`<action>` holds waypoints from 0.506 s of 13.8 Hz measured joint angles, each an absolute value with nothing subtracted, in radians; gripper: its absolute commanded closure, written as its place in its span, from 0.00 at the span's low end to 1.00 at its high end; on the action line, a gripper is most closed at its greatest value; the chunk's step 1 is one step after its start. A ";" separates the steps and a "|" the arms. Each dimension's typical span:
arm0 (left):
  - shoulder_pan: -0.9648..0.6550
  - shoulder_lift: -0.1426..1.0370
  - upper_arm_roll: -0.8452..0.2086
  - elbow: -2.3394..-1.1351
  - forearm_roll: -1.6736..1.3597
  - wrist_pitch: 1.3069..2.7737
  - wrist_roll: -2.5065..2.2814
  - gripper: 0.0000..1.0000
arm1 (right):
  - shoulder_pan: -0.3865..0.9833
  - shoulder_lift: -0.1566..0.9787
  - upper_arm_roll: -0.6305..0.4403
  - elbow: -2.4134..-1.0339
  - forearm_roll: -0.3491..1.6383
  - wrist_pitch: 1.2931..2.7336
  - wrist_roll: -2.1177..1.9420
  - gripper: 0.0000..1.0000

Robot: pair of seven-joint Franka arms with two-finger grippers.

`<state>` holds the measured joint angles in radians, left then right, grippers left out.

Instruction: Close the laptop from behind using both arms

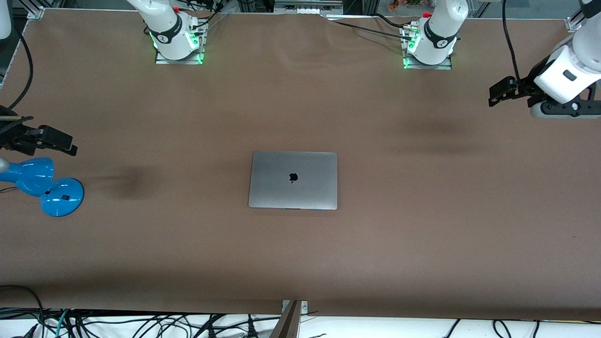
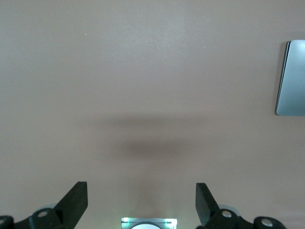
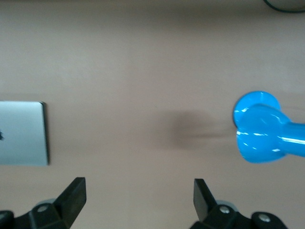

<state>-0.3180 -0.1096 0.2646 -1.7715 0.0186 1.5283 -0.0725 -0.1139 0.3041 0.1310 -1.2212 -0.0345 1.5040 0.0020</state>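
Observation:
The laptop (image 1: 293, 180) lies flat in the middle of the brown table (image 1: 422, 234) with its grey lid down and the dark apple logo facing up. One edge of the laptop (image 2: 291, 78) shows in the left wrist view, and a corner of the laptop (image 3: 21, 133) in the right wrist view. My left gripper (image 1: 494, 94) hangs open over the left arm's end of the table, well apart from the laptop. The left gripper (image 2: 141, 191) holds nothing. My right gripper (image 1: 70, 143) hangs open over the right arm's end. The right gripper (image 3: 139, 188) is also empty.
A blue desk lamp (image 1: 44, 185) stands at the right arm's end of the table, just under my right gripper; the lamp (image 3: 259, 126) also shows in the right wrist view. The arm bases (image 1: 176, 40) (image 1: 429, 42) stand along the table's edge farthest from the front camera. Cables (image 1: 141, 324) hang off the nearest edge.

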 measured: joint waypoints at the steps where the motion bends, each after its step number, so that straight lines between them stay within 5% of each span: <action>1: -0.321 -0.114 0.266 -1.762 0.019 1.514 -0.071 0.00 | -0.115 0.303 0.131 -1.222 -0.047 1.491 -0.011 0.00; 7: -0.292 -0.145 0.219 -1.750 0.019 1.485 -0.071 0.00 | -0.115 0.295 0.140 -1.263 -0.057 1.434 -0.017 0.00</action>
